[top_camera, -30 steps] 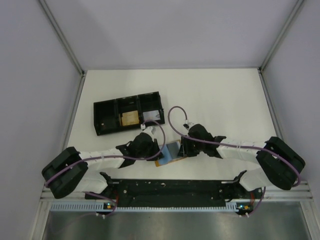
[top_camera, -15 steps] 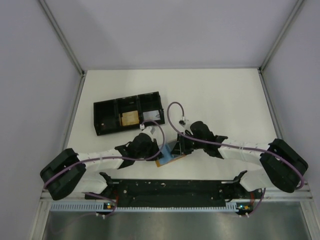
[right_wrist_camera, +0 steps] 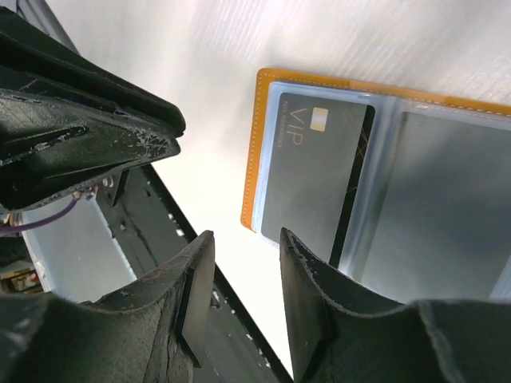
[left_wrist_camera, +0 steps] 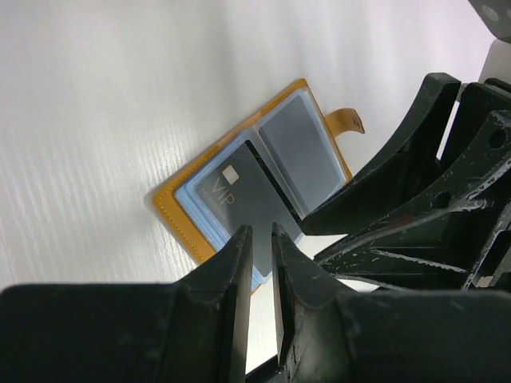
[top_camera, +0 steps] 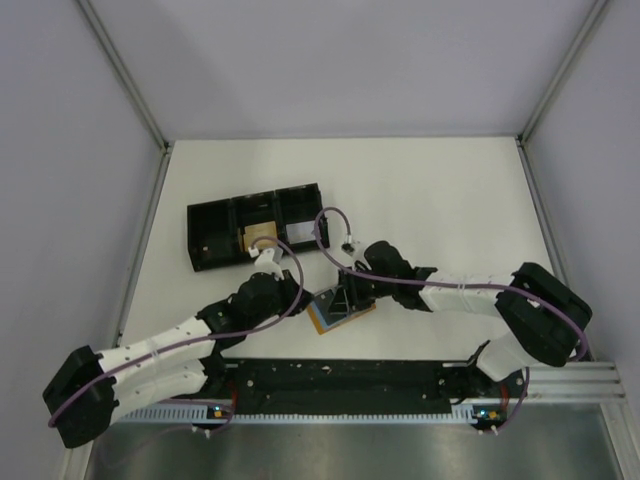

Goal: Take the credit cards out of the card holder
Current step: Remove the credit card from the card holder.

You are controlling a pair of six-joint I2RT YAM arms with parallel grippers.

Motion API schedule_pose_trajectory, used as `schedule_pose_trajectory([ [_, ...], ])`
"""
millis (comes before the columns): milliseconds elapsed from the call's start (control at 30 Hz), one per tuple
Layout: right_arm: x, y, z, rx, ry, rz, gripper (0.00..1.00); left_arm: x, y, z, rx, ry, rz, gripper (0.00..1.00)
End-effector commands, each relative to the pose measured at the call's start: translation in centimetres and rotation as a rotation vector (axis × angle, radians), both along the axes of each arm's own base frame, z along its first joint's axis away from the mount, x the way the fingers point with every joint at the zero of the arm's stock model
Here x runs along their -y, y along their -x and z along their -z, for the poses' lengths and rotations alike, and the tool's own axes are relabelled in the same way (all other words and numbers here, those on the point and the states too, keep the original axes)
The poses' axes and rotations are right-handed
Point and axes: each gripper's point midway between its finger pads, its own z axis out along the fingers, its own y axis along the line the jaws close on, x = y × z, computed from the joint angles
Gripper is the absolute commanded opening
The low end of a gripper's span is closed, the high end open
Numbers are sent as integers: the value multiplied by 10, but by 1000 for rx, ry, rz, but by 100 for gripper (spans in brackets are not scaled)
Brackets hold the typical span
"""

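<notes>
The card holder lies open near the table's front edge, orange-tan with clear sleeves and a small tab. One sleeve holds a dark grey credit card marked VIP, also in the left wrist view. The other sleeve shows a grey card face. My left gripper sits just left of the holder, nearly shut with a thin gap and nothing in it. My right gripper hovers over the holder, open and empty, with the holder's corner below its jaws.
A black three-compartment tray stands at the back left, with a tan item in its middle compartment. The black rail of the arm bases runs just in front of the holder. The two grippers are close together.
The left gripper has drawn back to the left and higher. The right gripper has moved left over the holder. The holder has stayed in place.
</notes>
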Motion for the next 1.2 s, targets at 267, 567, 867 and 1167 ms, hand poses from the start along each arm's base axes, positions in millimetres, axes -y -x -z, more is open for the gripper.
schedule_pose_trajectory([
  [267, 16, -39, -9, 76, 7, 67, 38, 34, -10, 9, -33, -11, 85, 18],
  [567, 15, -46, 13, 32, -4, 74, 31, 24, -8, 42, -106, -82, 57, 4],
  [867, 4, -38, 26, -42, -56, 29, 25, 26, 0, 57, -168, -93, 79, 0],
  [1167, 12, -44, 26, -81, -134, 80, 3, 24, 3, 62, -179, -100, 78, 0],
])
